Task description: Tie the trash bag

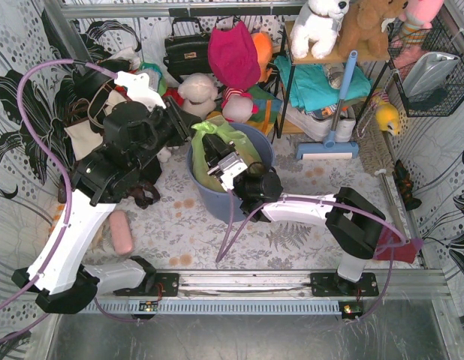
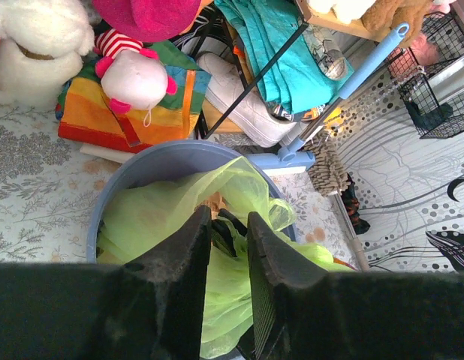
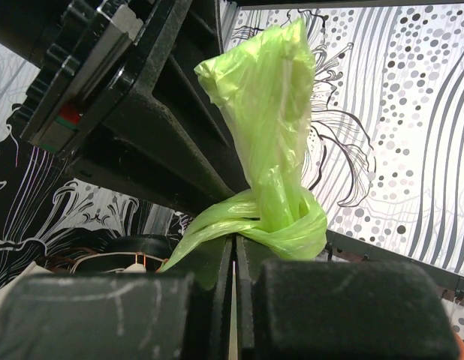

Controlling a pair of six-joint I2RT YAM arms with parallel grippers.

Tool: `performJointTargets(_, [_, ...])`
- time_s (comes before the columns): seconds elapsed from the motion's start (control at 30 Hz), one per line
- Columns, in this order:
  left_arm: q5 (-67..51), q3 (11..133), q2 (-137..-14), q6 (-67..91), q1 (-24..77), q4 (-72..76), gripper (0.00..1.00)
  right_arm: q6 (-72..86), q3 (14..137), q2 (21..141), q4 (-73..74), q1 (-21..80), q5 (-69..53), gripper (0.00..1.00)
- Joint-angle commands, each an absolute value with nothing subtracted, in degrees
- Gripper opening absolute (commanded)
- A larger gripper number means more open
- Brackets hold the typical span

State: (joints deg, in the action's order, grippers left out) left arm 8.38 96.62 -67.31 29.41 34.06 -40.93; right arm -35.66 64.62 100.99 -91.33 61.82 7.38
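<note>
The trash bag (image 1: 221,139) is lime-green and sits in the round blue-grey bin (image 1: 217,202) at the table's middle. In the right wrist view its neck forms a looped knot (image 3: 288,225) with a free tail (image 3: 269,97) standing upright. My right gripper (image 3: 234,240) is shut on a strand of the bag just below the loop; it is over the bin in the top view (image 1: 219,161). My left gripper (image 2: 229,214) hovers over the bag (image 2: 157,217) with its jaws apart and nothing between them; it is at the bin's back left rim (image 1: 191,135).
Stuffed toys (image 1: 198,94), a black handbag (image 1: 187,49) and a pink bag crowd behind the bin. A blue mop (image 1: 333,139) and a shelf stand at the back right, a wire basket (image 1: 431,67) on the right wall. A pink object (image 1: 121,232) lies at the left.
</note>
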Motion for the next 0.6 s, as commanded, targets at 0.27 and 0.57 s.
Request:
performJointTargets(0.27, [3.86,97.16,-66.52,28.34,34.27,-42.03,0.36,-36.61,66.51,101.63,-97.12,61.85,8.01,0.00])
performJointTargets(0.57, [0.85,95.58,-68.03,29.12,34.36,-38.85,0.17,-36.69,66.21,101.39,-97.21,61.87,7.69,0.00])
